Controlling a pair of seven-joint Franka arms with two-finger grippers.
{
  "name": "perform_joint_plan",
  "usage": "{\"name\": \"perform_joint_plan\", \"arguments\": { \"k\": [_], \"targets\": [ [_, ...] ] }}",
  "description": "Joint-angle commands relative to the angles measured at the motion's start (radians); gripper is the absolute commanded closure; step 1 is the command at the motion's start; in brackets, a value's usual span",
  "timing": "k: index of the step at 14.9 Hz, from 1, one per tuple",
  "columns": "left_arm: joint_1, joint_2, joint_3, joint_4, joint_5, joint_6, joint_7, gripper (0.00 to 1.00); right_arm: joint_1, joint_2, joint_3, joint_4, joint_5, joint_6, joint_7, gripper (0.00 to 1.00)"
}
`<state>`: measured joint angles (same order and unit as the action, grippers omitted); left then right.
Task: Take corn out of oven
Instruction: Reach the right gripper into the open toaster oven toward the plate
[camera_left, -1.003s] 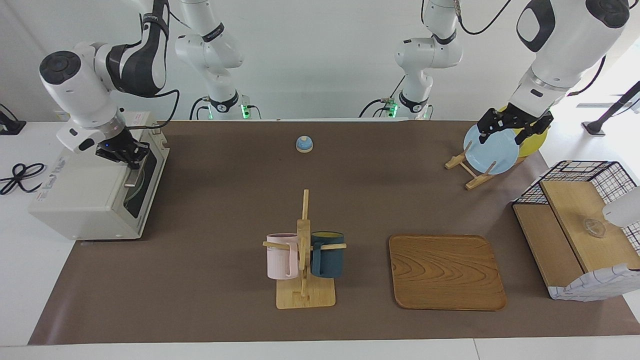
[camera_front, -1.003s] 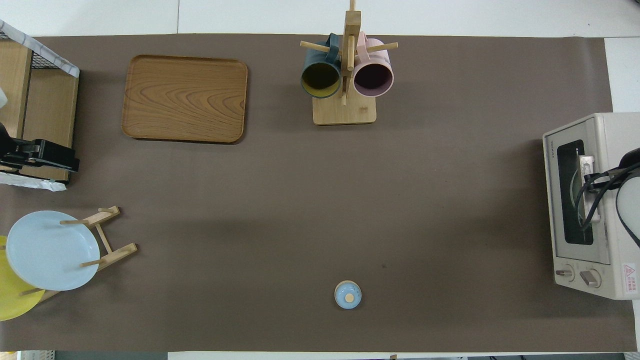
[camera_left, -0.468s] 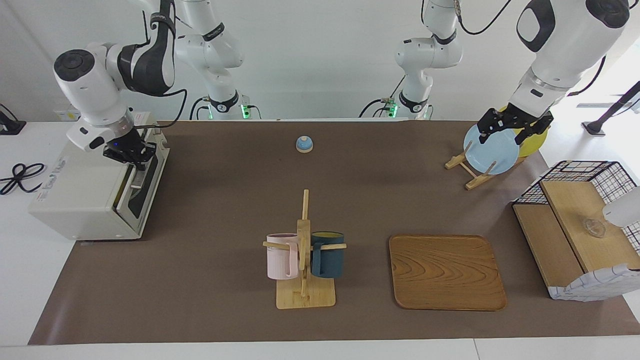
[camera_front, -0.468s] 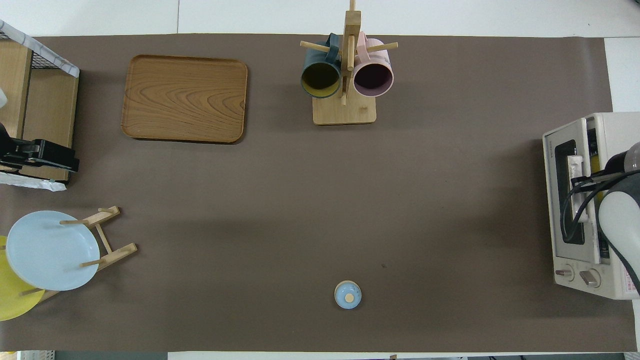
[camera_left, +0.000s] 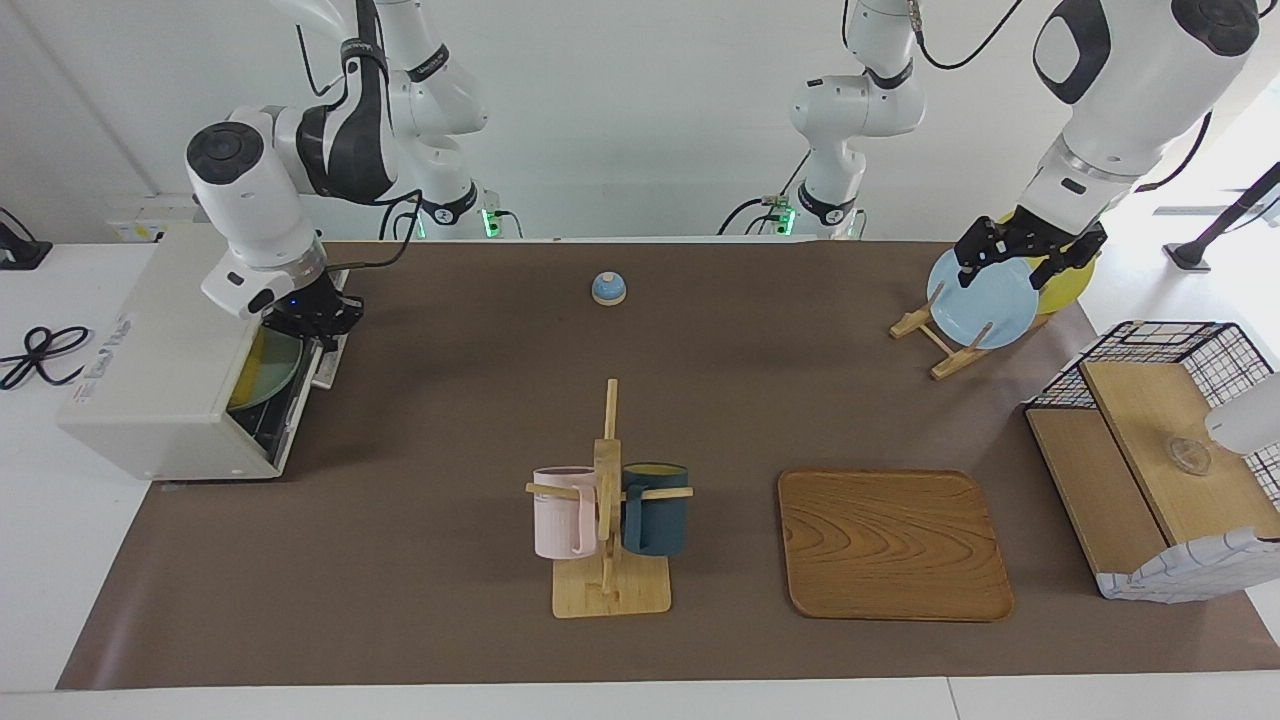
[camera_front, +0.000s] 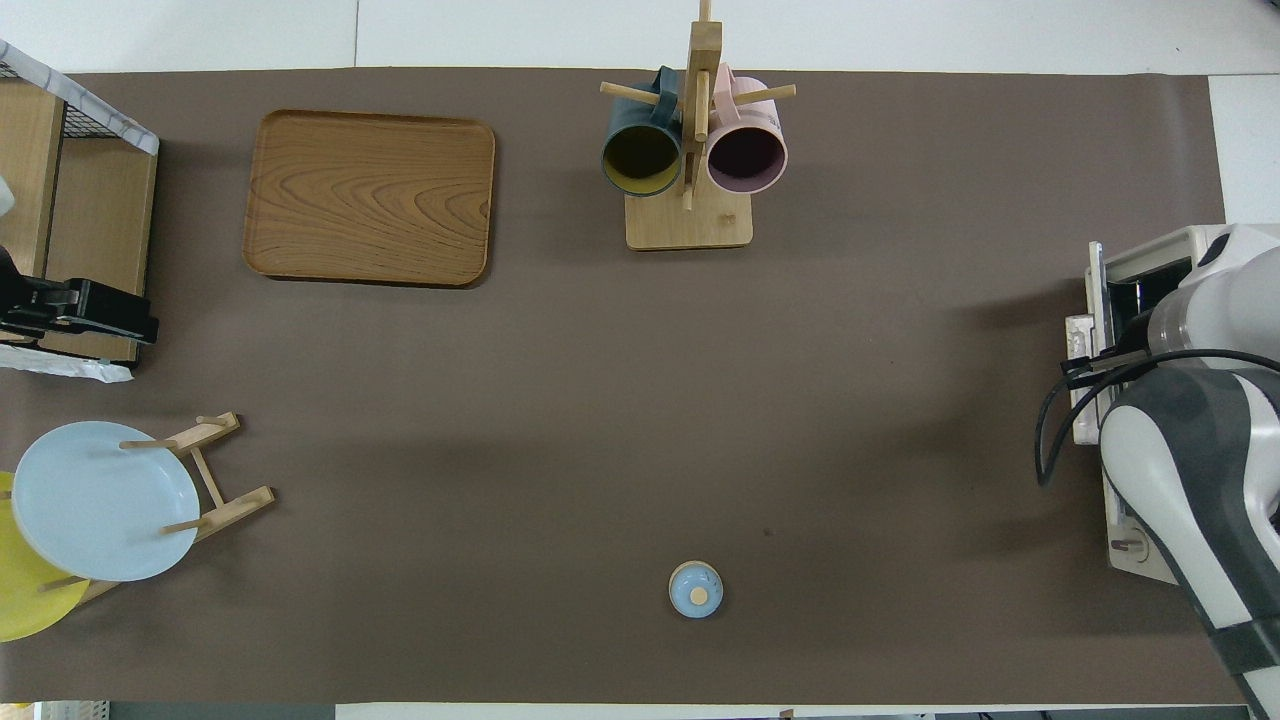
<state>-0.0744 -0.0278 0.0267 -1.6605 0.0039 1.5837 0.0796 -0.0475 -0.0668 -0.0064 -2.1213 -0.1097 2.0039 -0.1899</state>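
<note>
Right gripper (camera_left: 318, 322): I have it clenched on the handle at the top edge of the oven door (camera_left: 318, 362), down at the oven's front. Door hangs partway dropped, tilted outward from the oven (camera_left: 160, 370), which sits at the right arm's end of the tabletop (camera_left: 450, 400). Under the gripper, through the gap, I see a yellowish-green round shape inside the cavity; I cannot make out the corn itself from either view. In the overhead view the right arm covers most of the oven.

Out from the gripper toward the table's middle: small blue bell (camera_left: 609, 288), close to the robots. Farther from the robots, a wooden mug rack (camera_left: 608, 520) carrying a pink mug (camera_left: 563, 512) and a dark teal mug (camera_left: 656, 508). Beside that, toward the left arm's end, a wooden tray (camera_left: 892, 545).

Left gripper (camera_left: 1030, 255): released, fingers spread, waiting high up beside the wooden shelf.
</note>
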Motion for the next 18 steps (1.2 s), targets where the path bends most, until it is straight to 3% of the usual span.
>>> {"name": "perform_joint_plan", "arguments": {
  "k": [1, 11, 18],
  "targets": [
    [0.008, -0.024, -0.004, -0.024, -0.012, 0.018, 0.006, 0.00, 0.000, 0.078, -0.012, -0.041, -0.010, 0.148, 0.027, 1.00],
    [0.008, -0.024, -0.004, -0.024, -0.012, 0.016, 0.006, 0.00, 0.005, 0.122, -0.010, -0.154, 0.001, 0.351, 0.062, 1.00],
    [0.007, -0.024, -0.004, -0.024, -0.012, 0.016, 0.006, 0.00, 0.003, 0.202, 0.003, -0.157, 0.015, 0.386, 0.087, 1.00]
  ]
}}
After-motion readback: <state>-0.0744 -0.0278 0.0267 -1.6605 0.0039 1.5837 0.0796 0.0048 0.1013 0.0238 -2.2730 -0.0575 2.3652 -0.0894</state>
